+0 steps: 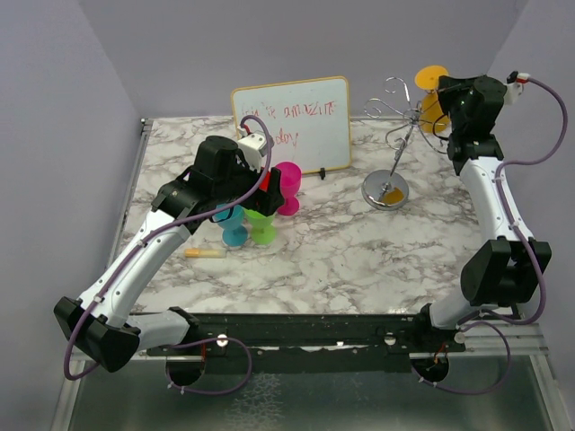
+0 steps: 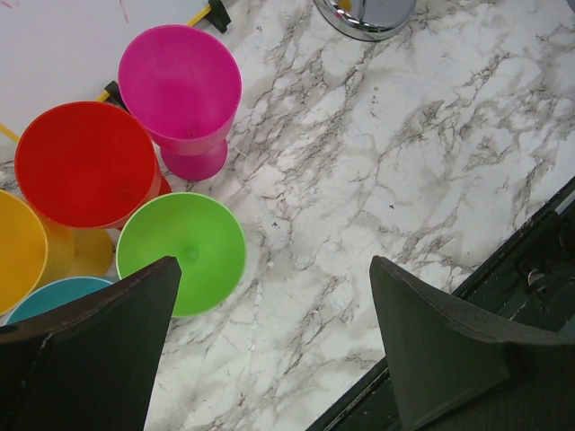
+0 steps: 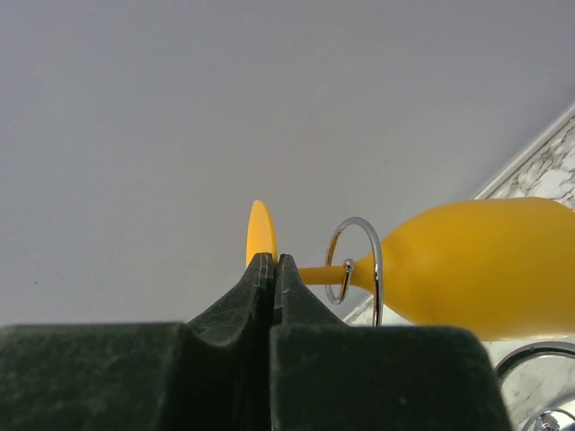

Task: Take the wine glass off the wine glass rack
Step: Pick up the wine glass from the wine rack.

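Observation:
The yellow-orange wine glass (image 3: 476,265) hangs sideways high on the wine glass rack (image 1: 396,135), a thin silver wire stand on a round shiny base (image 1: 384,191). Its stem passes through a wire ring (image 3: 375,269) of the rack. My right gripper (image 3: 274,260) is up at the glass's flat foot (image 3: 259,233), its jaws shut together with the foot's edge pinched at the seam. My left gripper (image 2: 272,265) hovers open over bare marble beside a cluster of plastic glasses, holding nothing.
Pink (image 2: 180,85), red (image 2: 85,162), green (image 2: 180,251), yellow (image 2: 18,247) and blue (image 2: 54,296) glasses stand upright at centre left. A whiteboard (image 1: 292,121) leans behind them. A yellow marker (image 1: 205,253) lies near the left arm. Walls close in on three sides.

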`<action>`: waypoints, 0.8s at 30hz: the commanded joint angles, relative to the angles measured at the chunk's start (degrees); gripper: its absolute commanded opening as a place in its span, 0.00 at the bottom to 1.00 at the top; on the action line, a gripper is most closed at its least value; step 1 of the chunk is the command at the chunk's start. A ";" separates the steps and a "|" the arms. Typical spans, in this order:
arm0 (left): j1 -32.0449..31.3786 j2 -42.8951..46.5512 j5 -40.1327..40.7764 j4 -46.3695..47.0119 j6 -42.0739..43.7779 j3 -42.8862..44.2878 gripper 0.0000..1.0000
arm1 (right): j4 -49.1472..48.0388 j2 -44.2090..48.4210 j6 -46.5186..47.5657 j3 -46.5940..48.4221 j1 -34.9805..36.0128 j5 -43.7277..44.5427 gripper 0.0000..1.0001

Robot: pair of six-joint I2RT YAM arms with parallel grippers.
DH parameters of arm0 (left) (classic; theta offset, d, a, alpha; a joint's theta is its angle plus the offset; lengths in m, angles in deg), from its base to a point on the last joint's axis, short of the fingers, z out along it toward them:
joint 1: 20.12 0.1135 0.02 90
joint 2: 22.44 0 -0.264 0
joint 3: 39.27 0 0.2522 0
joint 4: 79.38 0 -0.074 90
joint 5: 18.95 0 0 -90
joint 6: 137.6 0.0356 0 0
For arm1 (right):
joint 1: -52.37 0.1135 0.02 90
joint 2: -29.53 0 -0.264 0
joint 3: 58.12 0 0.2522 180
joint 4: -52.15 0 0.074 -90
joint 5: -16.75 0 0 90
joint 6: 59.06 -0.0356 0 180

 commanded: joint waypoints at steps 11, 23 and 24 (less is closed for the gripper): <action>0.26 1.85 -0.97 -0.50 -0.58 -0.45 0.88 | 2.72 2.01 -1.67 -0.49 -0.16 9.84 0.01; 0.26 1.31 -0.77 -0.77 -0.97 -0.12 0.89 | 4.84 6.08 -6.90 -5.69 -0.15 18.88 0.01; 0.27 1.16 -0.92 -0.78 -1.01 -0.10 0.89 | 4.92 6.37 -6.94 -5.76 -0.12 19.34 0.01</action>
